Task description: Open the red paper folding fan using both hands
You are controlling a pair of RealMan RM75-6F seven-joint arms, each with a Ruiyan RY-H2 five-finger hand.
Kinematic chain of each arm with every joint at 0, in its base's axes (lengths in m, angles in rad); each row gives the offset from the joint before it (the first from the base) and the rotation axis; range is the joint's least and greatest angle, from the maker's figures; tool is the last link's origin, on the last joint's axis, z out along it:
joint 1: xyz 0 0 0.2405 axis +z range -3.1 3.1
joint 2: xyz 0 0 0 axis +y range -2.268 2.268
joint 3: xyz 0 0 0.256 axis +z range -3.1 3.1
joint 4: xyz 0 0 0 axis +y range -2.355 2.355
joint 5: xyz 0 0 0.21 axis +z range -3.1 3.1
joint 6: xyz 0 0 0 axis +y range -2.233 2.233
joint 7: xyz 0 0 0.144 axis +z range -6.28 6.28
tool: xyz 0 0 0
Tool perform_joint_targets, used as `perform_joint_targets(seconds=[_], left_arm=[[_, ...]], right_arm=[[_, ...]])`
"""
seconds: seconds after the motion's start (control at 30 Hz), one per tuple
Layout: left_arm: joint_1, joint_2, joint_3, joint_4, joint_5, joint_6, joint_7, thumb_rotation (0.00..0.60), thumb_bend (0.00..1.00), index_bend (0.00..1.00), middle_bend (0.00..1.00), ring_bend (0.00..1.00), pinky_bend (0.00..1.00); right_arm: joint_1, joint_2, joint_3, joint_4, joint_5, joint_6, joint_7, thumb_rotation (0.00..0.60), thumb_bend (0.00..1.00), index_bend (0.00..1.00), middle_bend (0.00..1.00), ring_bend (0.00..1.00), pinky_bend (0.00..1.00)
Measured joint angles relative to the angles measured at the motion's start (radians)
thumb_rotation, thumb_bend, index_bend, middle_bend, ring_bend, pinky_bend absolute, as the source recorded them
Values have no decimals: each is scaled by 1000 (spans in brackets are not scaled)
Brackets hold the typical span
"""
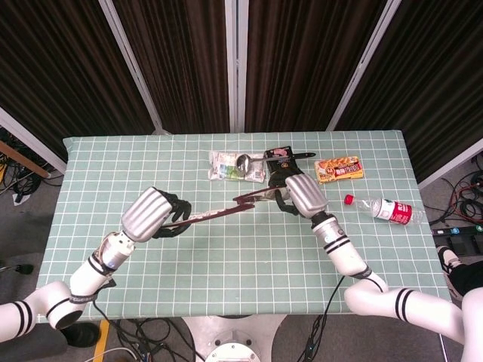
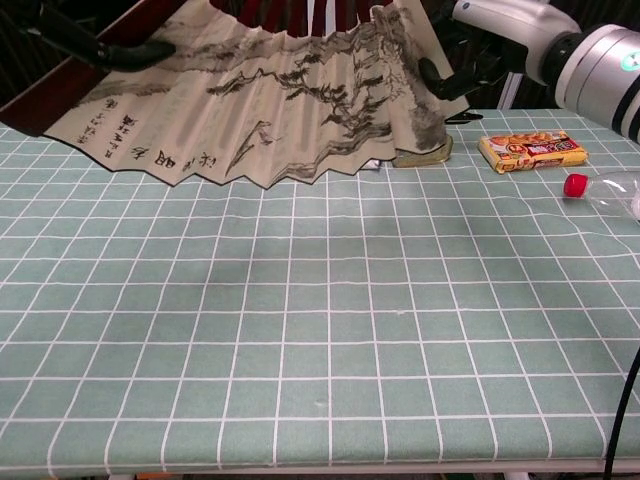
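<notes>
The red paper folding fan (image 2: 290, 100) is held clear above the surface (image 1: 226, 256), spread between the two arms. In the head view it shows edge-on as a thin dark-red line; in the chest view its painted leaf faces the camera, pleats hanging down. Its long axis runs from the left robot hand (image 1: 155, 215) up and across to the right robot hand (image 1: 298, 192), so each robot hand sits at one end and neither is nearer the middle. The left robot hand grips the dark-red outer guard, its dark fingers (image 2: 125, 50) wrapped over it. The right robot hand is closed on the opposite end of the fan; the exact contact is hidden behind the leaf. Judgement: the fan is largely open, and any further spread depends on drawing the two ends apart along this axis.
</notes>
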Motion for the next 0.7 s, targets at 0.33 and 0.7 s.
perform_joint_targets(seconds=[0.33,0.7], left_arm=[[12,-97,18,172,58,69,205,600,351,635,743,745,874],[30,-183,50,264,115,113,442,600,353,631,732,744,874]], right_arm=[[-50,-18,-19,70,-113,186,-92,600,560,678,388,239,129],[-137,-100,-60,203,-209,363,-139,600,553,653,387,239,97]])
